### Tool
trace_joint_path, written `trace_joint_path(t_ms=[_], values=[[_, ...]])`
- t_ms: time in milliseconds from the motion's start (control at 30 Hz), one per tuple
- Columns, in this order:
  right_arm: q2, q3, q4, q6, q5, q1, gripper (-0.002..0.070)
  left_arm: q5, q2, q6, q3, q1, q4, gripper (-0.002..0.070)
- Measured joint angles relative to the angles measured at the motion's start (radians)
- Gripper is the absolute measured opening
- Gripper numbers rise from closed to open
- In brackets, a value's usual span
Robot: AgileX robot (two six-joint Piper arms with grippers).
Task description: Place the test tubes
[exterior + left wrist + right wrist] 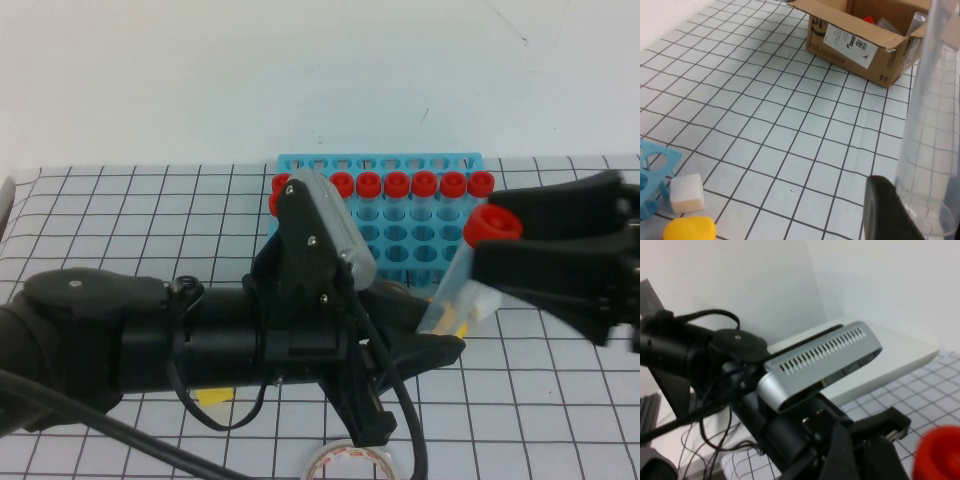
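Clear red-capped plastic test tube point(452, 285) leans near-upright before the blue plastic rack point(300, 163), base pinched in the left gripper point(432, 322); right gripper point(488, 238) jaws gape wide either side of the cap, gripping nothing

Light is bright, even and diffuse, and the white wall point(300, 70) washes out pale. The high view is slightly soft and grainy. Close against the left gripper point(440, 325), the test tube point(930, 125) smears out of focus. Beside the right gripper point(487, 235), its red cap point(940, 455) is a blur.
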Motion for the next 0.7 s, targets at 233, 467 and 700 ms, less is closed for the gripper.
trace_joint_path(t_ms=[233, 467, 700], values=[[0.048, -0.023, 0.0, -0.025, -0.145, 0.117, 0.0458, 0.002, 0.0, 0.0, 0.0, 0.0, 0.002, 0.021], [0.054, -0.023, 0.0, -0.027, -0.188, 0.121, 0.0262, 0.002, 0.0, 0.0, 0.0, 0.0, 0.002, 0.021], [0.055, -0.023, 0.0, -0.03, -0.191, 0.121, 0.0262, 0.002, 0.0, 0.0, 0.0, 0.0, 0.002, 0.021]])
